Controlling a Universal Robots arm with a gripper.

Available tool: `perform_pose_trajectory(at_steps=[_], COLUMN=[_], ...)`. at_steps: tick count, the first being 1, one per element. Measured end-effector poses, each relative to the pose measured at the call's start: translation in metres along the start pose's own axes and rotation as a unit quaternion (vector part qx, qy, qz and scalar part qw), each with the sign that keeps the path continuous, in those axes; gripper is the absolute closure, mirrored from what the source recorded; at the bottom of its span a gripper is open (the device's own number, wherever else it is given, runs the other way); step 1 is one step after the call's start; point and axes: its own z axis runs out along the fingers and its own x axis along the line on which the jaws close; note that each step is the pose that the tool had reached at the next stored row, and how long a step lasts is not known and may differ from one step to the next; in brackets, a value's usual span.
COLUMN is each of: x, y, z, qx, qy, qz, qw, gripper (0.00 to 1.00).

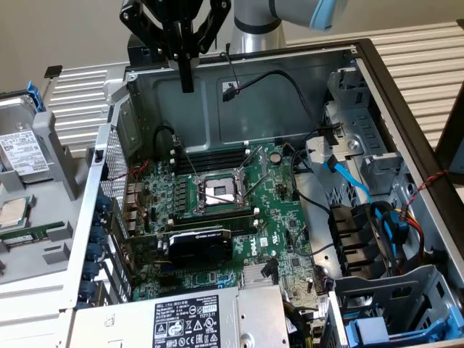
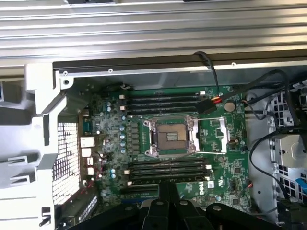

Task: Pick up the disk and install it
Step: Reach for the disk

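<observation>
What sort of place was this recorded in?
Likely a computer assembly or repair bench: an open desktop case with its motherboard exposed, an empty CPU socket, and the disk lying beside the case.

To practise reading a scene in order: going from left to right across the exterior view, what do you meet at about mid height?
The disk → the perforated case wall → the empty processor socket → the blue cable → the red and black wires.
</observation>
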Motion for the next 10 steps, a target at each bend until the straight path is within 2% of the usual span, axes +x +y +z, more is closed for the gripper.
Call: perform_pose_trajectory(at_steps=[5, 10], x=[0.006, 0.023], y=[0.0131, 0.0153], z=[-0.0003, -0.0007], qx=[0.0054, 0.0059], qy=[-0.0004, -0.0008], qz=[0.0, 0.0], qw=[1.0, 1.0], gripper=[0.89, 0.89])
